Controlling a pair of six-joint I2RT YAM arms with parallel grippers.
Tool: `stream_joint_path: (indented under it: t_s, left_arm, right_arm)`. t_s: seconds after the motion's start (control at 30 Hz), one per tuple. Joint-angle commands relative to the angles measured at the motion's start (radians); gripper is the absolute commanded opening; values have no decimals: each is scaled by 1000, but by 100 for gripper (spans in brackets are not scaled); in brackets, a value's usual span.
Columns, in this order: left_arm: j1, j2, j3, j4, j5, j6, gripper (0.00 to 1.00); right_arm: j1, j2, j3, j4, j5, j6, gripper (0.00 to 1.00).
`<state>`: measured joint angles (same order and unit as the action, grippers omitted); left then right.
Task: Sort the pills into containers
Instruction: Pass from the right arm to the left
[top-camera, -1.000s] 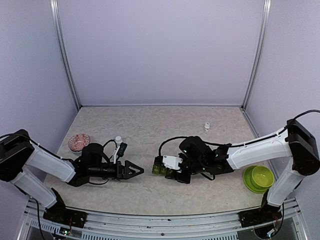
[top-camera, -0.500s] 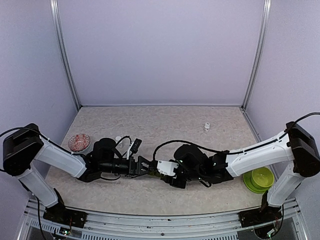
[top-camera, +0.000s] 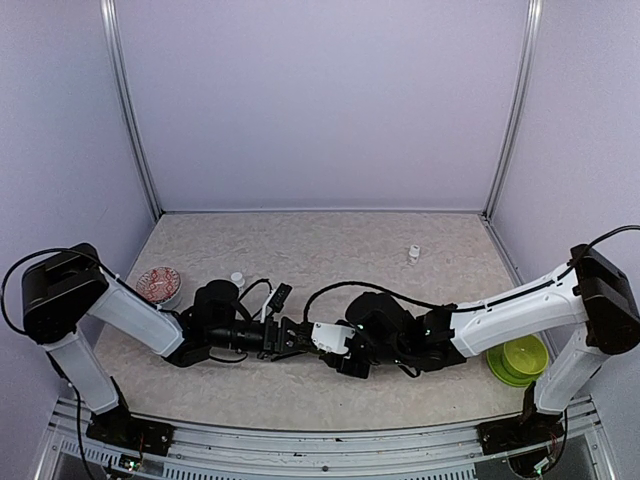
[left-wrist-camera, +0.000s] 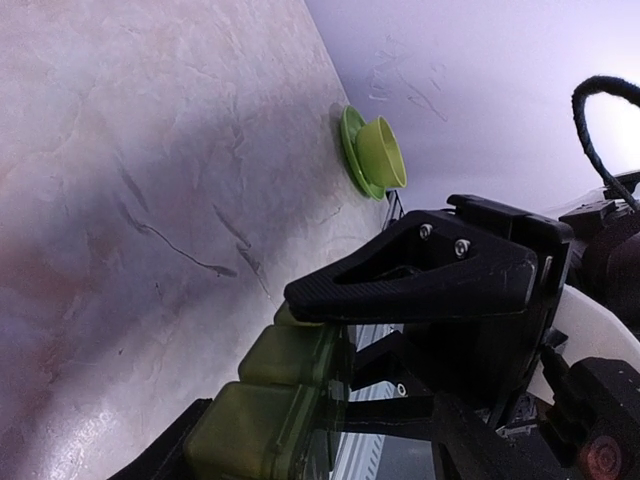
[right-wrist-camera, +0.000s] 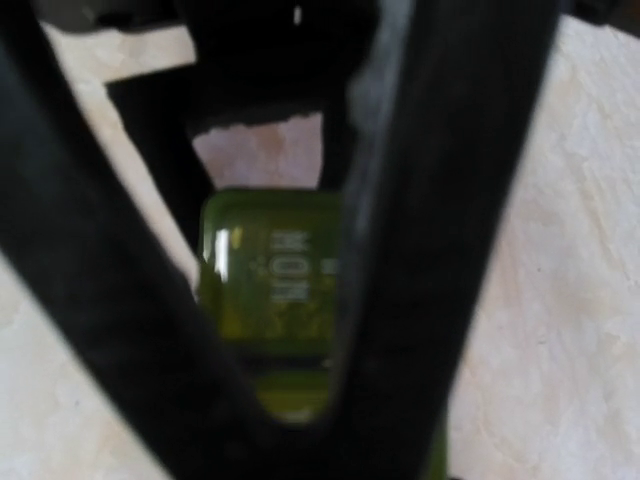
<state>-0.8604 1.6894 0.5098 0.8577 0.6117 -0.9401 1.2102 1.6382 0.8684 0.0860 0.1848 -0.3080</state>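
Left hand (top-camera: 298, 338) has slid right along the table (top-camera: 330, 240) and now meets the right hand (top-camera: 324, 347) at the pill box (left-wrist-camera: 265, 400). Its jaws have come in from full spread.

Top view: hands nose to nose, pill box nearly hidden between them. Pink pill dish (top-camera: 158, 284) sits well left of the pill box, white cap (top-camera: 237, 279) nearer on that side. Green bowl (top-camera: 517, 358) is well right, small white vial (top-camera: 413, 253) behind and right.

Left wrist: left fingers (left-wrist-camera: 420, 280) straddle the pill box, one on each side. Partly closed; can't tell if the pads touch yet.

Right wrist: own fingers blurred and close, pinched narrow on the pill box. MON lid shows between them.

Read: right hand steadies the box while left closes in, so probably a lid opening or a handover. Pills look to be in the dish, so sorting has barely begun.
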Motion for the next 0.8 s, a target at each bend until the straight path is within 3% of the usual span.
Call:
stream_joint_path:
  t_s: [0.0, 0.67, 0.77]
  left_arm:
    - [-6, 28, 25, 70, 38, -22, 68]
    - [-4, 83, 29, 126, 58, -52, 29]
    - [-3, 86, 28, 132, 60, -54, 27]
  right_arm:
    - [14, 17, -6, 38, 23, 8, 41]
    - [26, 26, -5, 45, 43, -4, 42]
    - [26, 25, -5, 44, 45, -5, 43]
